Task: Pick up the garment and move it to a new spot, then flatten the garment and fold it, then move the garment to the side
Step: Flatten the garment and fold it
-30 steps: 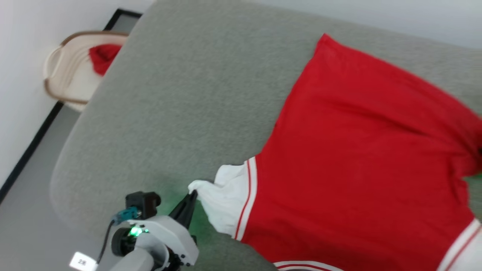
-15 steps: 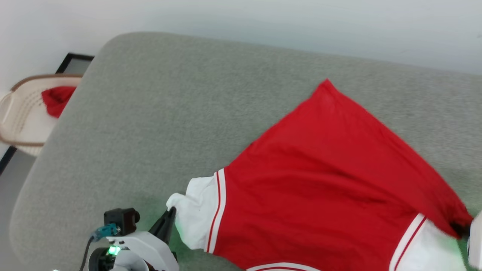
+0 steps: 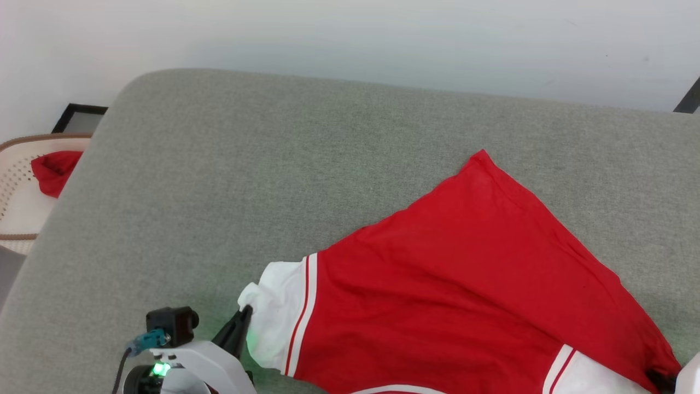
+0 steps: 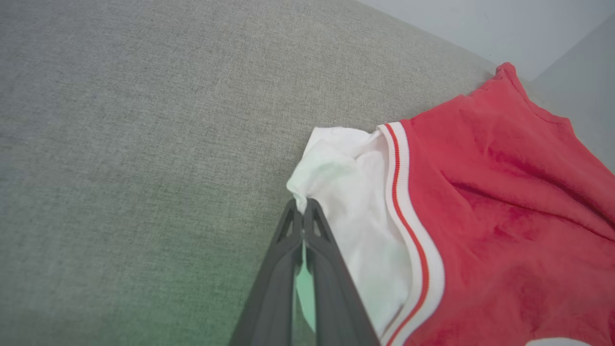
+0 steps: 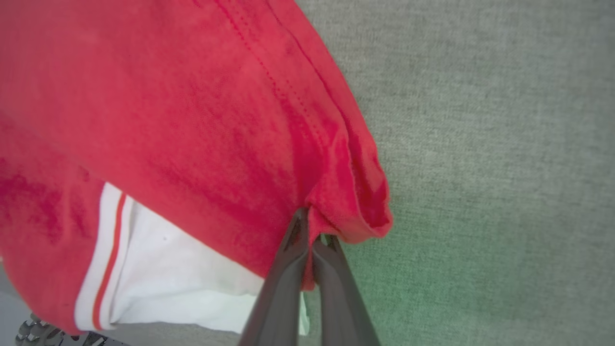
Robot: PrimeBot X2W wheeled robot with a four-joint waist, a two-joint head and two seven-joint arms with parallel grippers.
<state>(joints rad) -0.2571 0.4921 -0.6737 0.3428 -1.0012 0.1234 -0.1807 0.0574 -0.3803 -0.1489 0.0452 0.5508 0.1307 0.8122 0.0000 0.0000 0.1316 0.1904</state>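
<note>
the left claw (image 3: 247, 313) sits low at the near left of the grey fabric-covered counter (image 3: 229, 180). its pale wrist housing (image 3: 191, 364) glows with a small green light, and a little black camera (image 3: 170, 323) stands beside it. the two dark fingers slant up and to the right, away from the robot, low over the counter. they are pressed together, pinching a bunched corner of the white sleeve (image 4: 346, 192) at their tips; in the left wrist view a pale sliver of cloth shows between them lower down.

the right claw (image 5: 312, 226) is far across at the near right edge. its fingers are squeezed just as tight on a folded corner of the red hem, which curls over the tips.

the garment (image 3: 448, 295) lies spread between the two claws on the right half of the counter. one red corner points toward the far edge, and the white sleeves with red-striped trim lie at the near left and near right. the red cloth shows soft creases running across it.

off the counter's left end a pale basket (image 3: 16, 219) holds a small red cloth (image 3: 52, 171). a white wall (image 3: 350, 38) runs behind.
</note>
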